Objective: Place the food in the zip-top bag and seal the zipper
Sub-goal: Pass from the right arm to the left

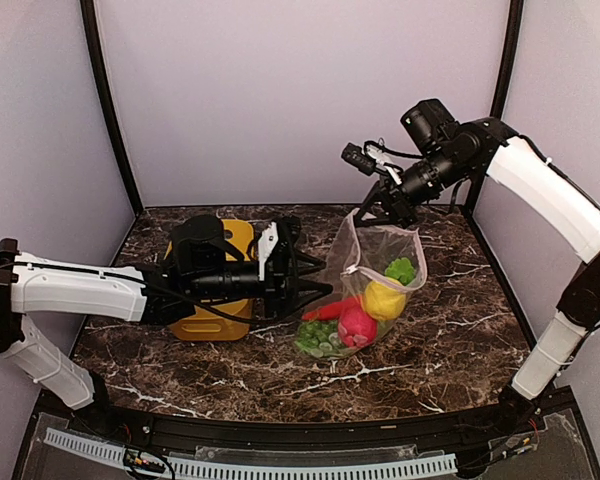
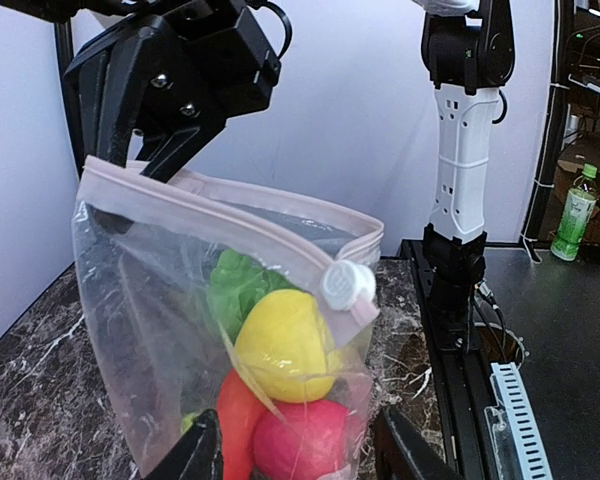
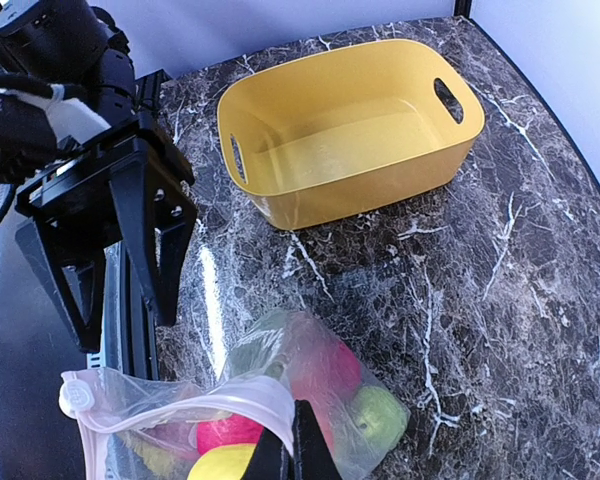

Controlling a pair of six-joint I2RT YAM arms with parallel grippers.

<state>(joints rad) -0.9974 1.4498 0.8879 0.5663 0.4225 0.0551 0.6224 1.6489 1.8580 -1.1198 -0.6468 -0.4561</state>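
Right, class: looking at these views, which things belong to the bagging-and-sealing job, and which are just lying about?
Belongs to the job:
zip-top bag
zipper
toy food inside the bag

Just lying about:
yellow basket
green bottle off to the side

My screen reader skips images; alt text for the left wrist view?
A clear zip-top bag hangs from the right gripper, pinched at its pink zipper, holding a yellow lemon, red apple, carrot and leafy greens over a marble table.

Bright, even overhead light, with white glare on the marble table (image 3: 208,300) and crinkly zip-top bag (image 2: 130,330); views mostly sharp.
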